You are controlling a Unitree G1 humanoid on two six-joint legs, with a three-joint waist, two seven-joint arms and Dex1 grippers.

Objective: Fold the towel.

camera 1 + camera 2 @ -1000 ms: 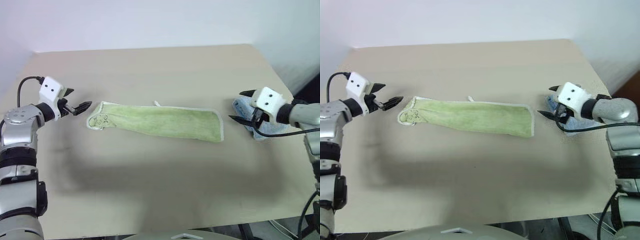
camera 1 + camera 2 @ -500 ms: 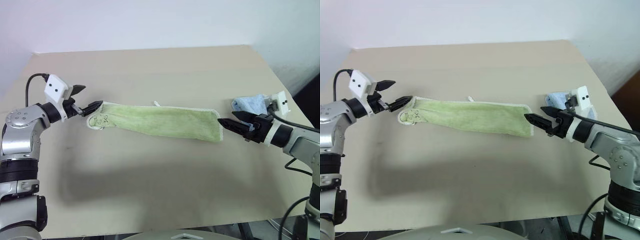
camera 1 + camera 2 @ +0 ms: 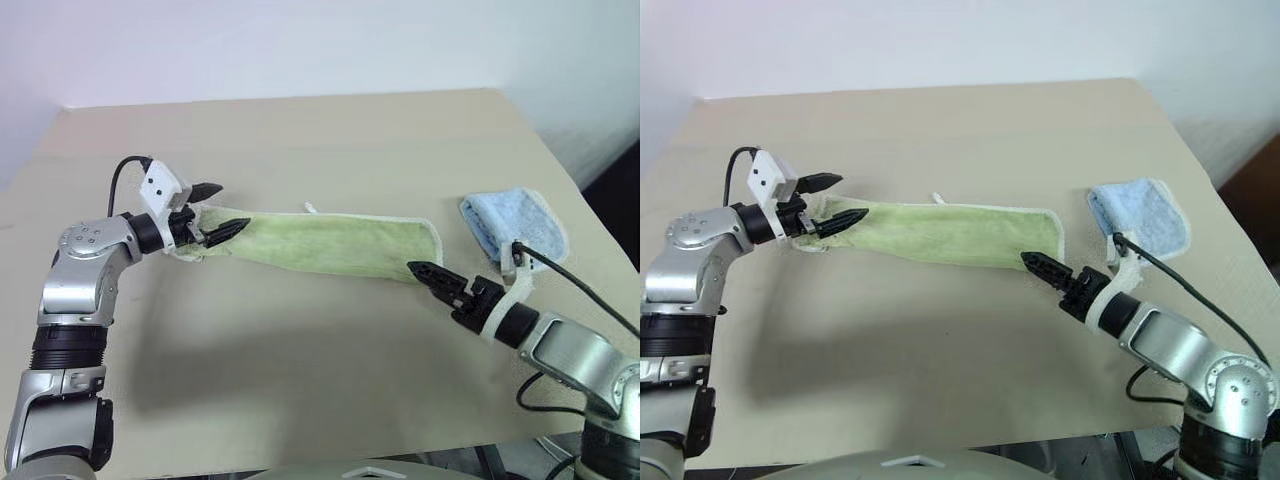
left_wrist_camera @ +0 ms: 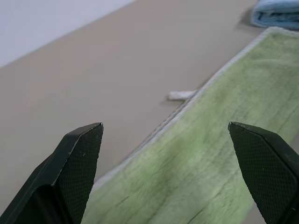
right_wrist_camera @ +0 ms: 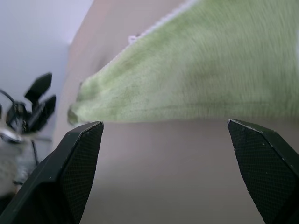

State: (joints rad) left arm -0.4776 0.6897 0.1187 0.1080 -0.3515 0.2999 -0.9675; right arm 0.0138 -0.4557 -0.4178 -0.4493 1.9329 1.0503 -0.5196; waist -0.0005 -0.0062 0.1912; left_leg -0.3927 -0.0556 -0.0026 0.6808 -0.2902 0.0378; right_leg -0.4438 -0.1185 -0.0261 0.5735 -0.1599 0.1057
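While the towel [image 3: 320,243] lies as a long strip mid-surface, both jaws gape wide, empty; final fold pending.

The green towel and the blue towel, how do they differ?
The green towel is long and lies stretched out as a strip; the blue towel is smaller and folded compact. The green sits mid-table, the blue near the table's right edge. Both have white edging.
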